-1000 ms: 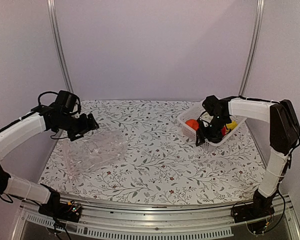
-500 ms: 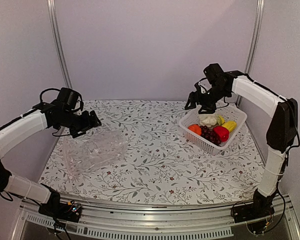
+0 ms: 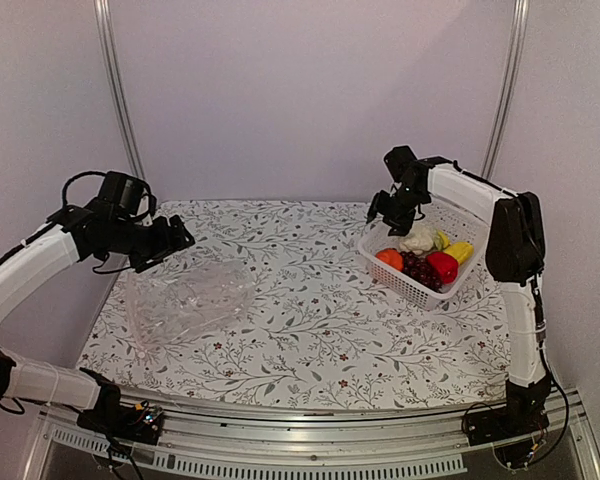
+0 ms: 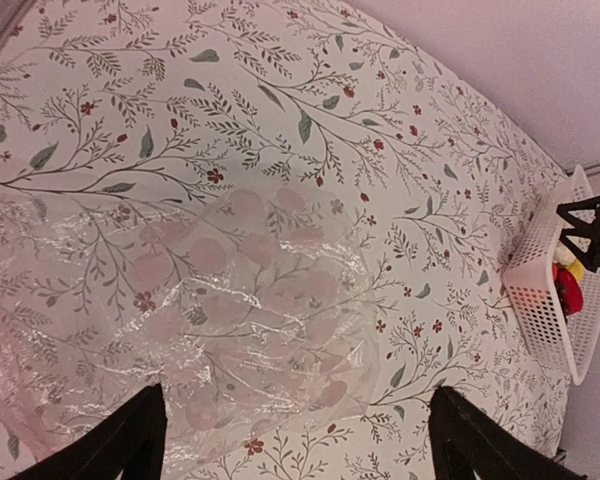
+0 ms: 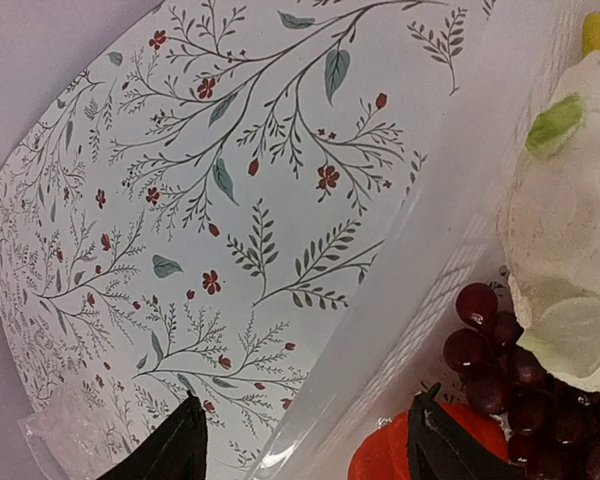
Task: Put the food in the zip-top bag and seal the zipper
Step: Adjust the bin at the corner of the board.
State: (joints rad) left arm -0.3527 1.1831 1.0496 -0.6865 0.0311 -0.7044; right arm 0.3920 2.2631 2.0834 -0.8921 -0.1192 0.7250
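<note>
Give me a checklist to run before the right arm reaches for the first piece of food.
1. Right gripper open and empty: ok.
2. Right gripper lined up over the food: not ok; it hangs over the far left rim of the basket, beside the cream-white piece.
3. Food uncovered and free to grasp: ok; every piece sits in the open basket.
4. Left gripper open: ok; it hovers above the bag, not gripping it.
5. Bag held open to receive food: not ok; it lies loose, held by neither gripper.
6. Bag mouth unsealed: cannot tell.
</note>
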